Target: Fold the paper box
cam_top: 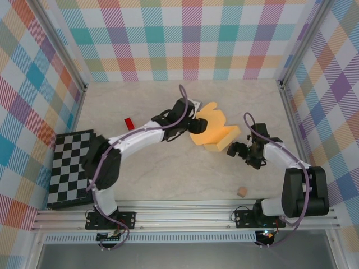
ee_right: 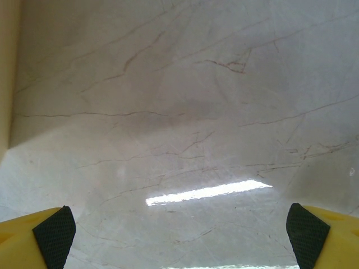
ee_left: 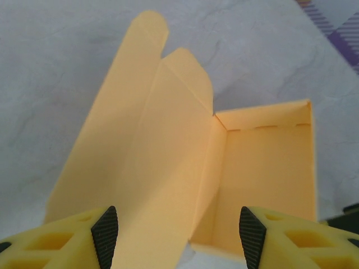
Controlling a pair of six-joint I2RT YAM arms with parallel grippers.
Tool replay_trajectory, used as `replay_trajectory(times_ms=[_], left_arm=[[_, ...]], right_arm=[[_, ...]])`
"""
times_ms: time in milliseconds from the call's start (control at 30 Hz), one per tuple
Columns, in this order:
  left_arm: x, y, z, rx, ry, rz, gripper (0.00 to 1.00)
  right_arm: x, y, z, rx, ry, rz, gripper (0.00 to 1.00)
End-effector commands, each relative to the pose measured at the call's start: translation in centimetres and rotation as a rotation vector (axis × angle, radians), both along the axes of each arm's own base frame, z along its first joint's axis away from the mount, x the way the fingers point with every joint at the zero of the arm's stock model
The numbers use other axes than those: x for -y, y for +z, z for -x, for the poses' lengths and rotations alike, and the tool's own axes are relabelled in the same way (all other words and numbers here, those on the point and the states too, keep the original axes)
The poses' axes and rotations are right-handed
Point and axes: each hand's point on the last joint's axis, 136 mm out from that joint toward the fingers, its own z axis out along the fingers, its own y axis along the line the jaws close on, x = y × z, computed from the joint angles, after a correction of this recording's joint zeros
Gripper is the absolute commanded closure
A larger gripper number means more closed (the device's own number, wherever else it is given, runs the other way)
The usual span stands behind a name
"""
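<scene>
Left wrist view: left gripper (ee_left: 179, 232), jaws spread, over the half-folded paper box (ee_left: 168, 162). Right gripper (ee_right: 180, 232), also spread, faces table (ee_right: 196, 112), box at nine o'clock.

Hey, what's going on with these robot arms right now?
Two robot arms are working on a yellow paper box. It is half folded: one end forms an open tray, and the long flaps are not yet closed. The left end effector is open over those flaps. The right end effector is open beside the box, holding nothing.
</scene>
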Motion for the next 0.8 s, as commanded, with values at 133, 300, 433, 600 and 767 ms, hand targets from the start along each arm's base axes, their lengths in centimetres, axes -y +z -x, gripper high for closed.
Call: replay_trajectory(times_ms=[133,300,433,600,767], left_arm=[[-4.8,2.2,-2.6,0.016,0.071,-0.066,0.37],[-8.2,2.9,-1.7,-0.065,0.165,-0.041,0.36],[-9.3,1.2,-1.5,-0.11,0.19,-0.053,0.36],[-9.6,-0.3,-1.8,-0.151,0.197,-0.053,0.36],[-9.6,-1.3,-2.0,-0.175,0.19,-0.063,0.36]], right_arm=[[0.0,1.3,-0.6,0.071,-0.021,-0.006,0.0],[0.1,6.9,-3.8,0.235,0.11,0.113,0.0],[-0.4,8.9,-7.4,0.262,0.141,0.118,0.0],[-1.2,8.9,-11.2,0.262,0.136,0.101,0.0],[-1.8,8.1,-12.8,0.241,0.143,0.107,0.0]])
